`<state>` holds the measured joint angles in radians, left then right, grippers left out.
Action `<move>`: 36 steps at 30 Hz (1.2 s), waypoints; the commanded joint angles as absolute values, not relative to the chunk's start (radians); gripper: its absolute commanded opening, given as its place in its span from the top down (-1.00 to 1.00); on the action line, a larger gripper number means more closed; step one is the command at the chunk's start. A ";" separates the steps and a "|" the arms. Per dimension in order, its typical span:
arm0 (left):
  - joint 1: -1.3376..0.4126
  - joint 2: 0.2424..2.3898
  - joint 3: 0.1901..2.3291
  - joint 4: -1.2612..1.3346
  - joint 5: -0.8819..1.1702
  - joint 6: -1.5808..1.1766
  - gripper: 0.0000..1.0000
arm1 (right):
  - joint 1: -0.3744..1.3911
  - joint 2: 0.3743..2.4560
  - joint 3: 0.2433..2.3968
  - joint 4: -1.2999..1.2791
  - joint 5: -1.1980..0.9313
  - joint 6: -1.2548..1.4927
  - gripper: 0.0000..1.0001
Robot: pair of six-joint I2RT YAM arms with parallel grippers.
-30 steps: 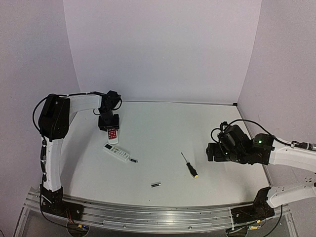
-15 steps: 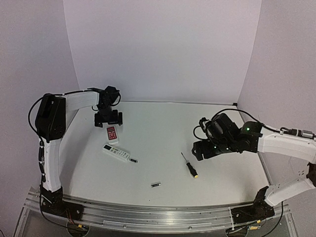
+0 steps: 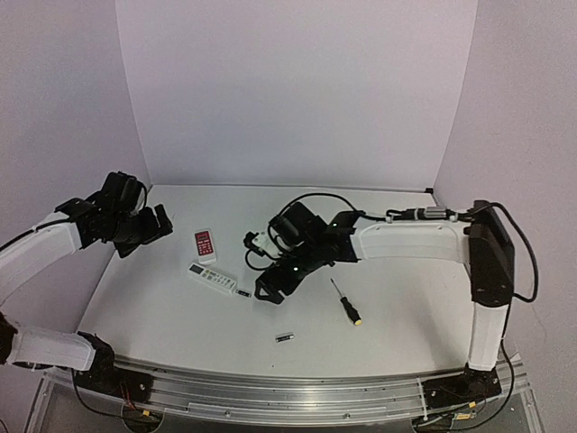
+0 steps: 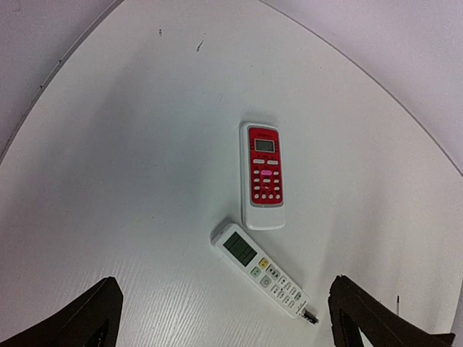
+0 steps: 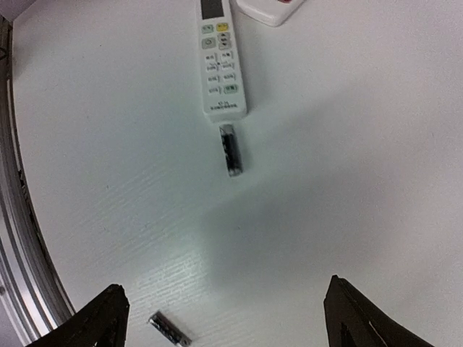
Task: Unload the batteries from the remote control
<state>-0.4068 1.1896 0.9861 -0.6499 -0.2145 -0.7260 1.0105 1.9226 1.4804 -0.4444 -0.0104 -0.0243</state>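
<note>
White table (image 3: 406,298) carries a white remote (image 3: 213,279), our landmark. We see one battery (image 5: 230,150) lying just off its button end and a second battery (image 5: 171,330) well apart from it, nearer the front rail. A red remote (image 4: 263,176) lies just beyond its display end. The right hand (image 3: 270,284) hovers near its button end, fingers wide, empty. The left hand (image 3: 149,233) hangs well to its left, also wide, holding nothing.
</note>
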 commanded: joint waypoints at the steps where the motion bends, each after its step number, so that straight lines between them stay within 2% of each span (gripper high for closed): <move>1: -0.408 0.970 0.860 -0.612 -0.234 -0.819 -0.99 | 1.023 2.125 1.691 -0.400 -0.146 -0.117 -0.78; 5: -0.409 0.855 0.821 -0.635 -0.222 -0.829 -0.99 | 1.026 2.283 1.859 -0.384 -0.177 -0.137 -0.74; 10: -0.408 0.838 0.819 -0.669 -0.214 -0.830 -0.99 | 1.027 2.434 2.015 -0.380 -0.170 -0.140 -0.65; 16: -0.408 0.847 0.810 -0.657 -0.198 -0.833 -0.99 | 1.030 2.545 2.114 -0.382 -0.141 -0.152 -0.58; 20: -0.408 0.842 0.799 -0.645 -0.188 -0.836 -0.99 | 1.032 2.607 2.161 -0.387 -0.119 -0.150 -0.47; 25: -0.408 0.827 0.788 -0.658 -0.191 -0.845 -0.99 | 1.041 2.657 2.201 -0.395 -0.114 -0.151 -0.09; 29: -0.408 0.805 0.773 -0.659 -0.203 -0.851 -0.99 | 1.053 2.689 2.225 -0.398 -0.070 -0.170 0.34; 36: -0.408 0.790 0.729 -0.589 -0.185 -0.834 -0.99 | 1.066 2.680 2.231 -0.421 -0.052 -0.161 0.74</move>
<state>-0.4068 0.8021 0.7599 -0.6472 -0.1933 -0.8391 1.0444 2.6396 2.2218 -0.3600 -0.0611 -0.1680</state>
